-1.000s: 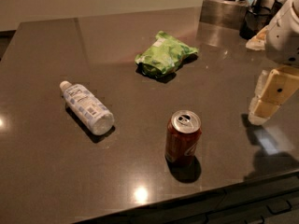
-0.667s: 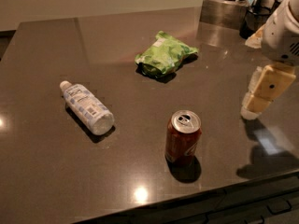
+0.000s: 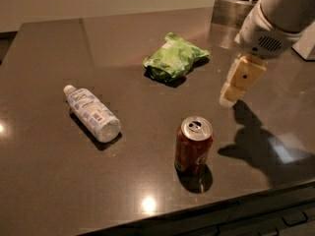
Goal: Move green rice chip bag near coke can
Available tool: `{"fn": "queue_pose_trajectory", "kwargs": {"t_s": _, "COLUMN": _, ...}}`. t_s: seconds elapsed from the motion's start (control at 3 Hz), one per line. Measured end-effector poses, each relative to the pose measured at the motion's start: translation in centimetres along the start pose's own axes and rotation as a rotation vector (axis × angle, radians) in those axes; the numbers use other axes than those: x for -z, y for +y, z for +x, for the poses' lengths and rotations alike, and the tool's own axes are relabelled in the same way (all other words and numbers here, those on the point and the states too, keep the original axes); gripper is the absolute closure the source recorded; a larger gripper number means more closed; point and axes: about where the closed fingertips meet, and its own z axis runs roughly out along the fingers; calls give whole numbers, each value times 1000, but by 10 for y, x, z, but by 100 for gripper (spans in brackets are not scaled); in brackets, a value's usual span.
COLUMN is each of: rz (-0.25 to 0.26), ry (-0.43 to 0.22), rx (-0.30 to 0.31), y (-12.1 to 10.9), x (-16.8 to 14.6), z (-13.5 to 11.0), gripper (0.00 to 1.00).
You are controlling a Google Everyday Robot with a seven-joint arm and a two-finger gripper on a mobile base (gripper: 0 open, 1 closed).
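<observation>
The green rice chip bag [image 3: 174,57] lies crumpled on the dark table at the back centre. The coke can [image 3: 193,145] stands upright near the front edge, well in front of the bag, its silver top showing. My gripper [image 3: 237,84] hangs above the table at the right, to the right of the bag and behind and to the right of the can. It touches neither of them and holds nothing that I can see. The white arm [image 3: 275,18] reaches in from the upper right.
A clear plastic bottle [image 3: 92,113] with a white cap lies on its side at the left. A metal container [image 3: 231,11] stands at the back right. The table's front edge [image 3: 206,205] runs just in front of the can.
My gripper has moved left, closer to the bag and the can. The bag, the can and the bottle have not moved.
</observation>
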Motion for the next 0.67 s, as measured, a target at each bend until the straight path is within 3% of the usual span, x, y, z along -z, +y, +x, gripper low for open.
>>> {"fn": "queue_pose_trajectory", "kwargs": {"t_s": 0.33, "rz": -1, "ry": 3, "rx": 33, "y": -20, "x": -32, "z": -35, "gripper": 0}}
{"fn": "queue_pose_trajectory", "kwargs": {"t_s": 0.67, "rz": 8, "ry": -11, "rx": 15, "y": -30, "x": -56, "z": -61, "gripper": 0}}
